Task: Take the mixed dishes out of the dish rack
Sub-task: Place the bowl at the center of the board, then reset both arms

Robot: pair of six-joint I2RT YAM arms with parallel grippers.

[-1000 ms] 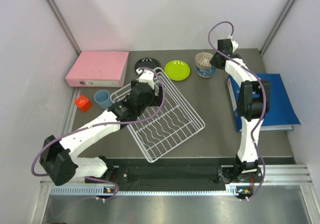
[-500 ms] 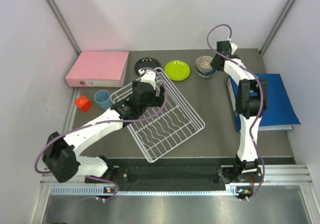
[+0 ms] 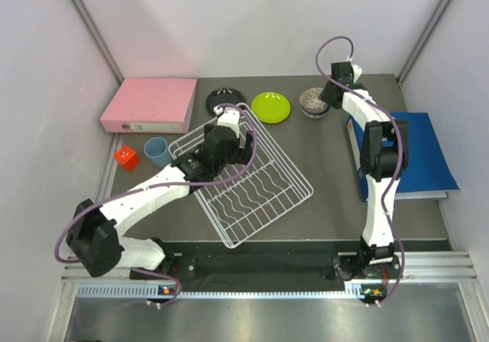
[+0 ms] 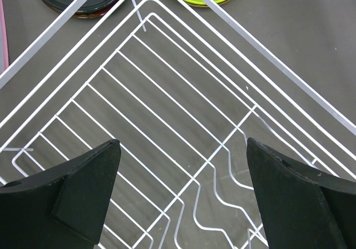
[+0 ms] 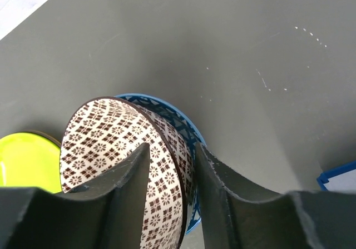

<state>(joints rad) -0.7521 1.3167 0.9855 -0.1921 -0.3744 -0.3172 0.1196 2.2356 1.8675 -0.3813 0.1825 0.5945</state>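
The dish rack (image 3: 260,189) lies askew mid-table, and my left gripper (image 4: 182,149) hangs over its far corner with fingers spread wide. Just beyond that corner lies the lime green plate (image 3: 270,107). At the far right my right gripper (image 5: 169,177) is opening around the rim of the tilted beige patterned bowl (image 5: 111,143), which is nested in the blue patterned bowl (image 5: 167,109).

a robotics lab test cell
we saw a white left arm (image 3: 145,197) and right arm (image 3: 378,155) bolted by a metal rail (image 3: 267,290) at the edge of a grey table (image 3: 328,155), plain pale panels (image 3: 267,21) closing it in, a pink binder (image 3: 149,104) and a blue binder (image 3: 424,155) on it.
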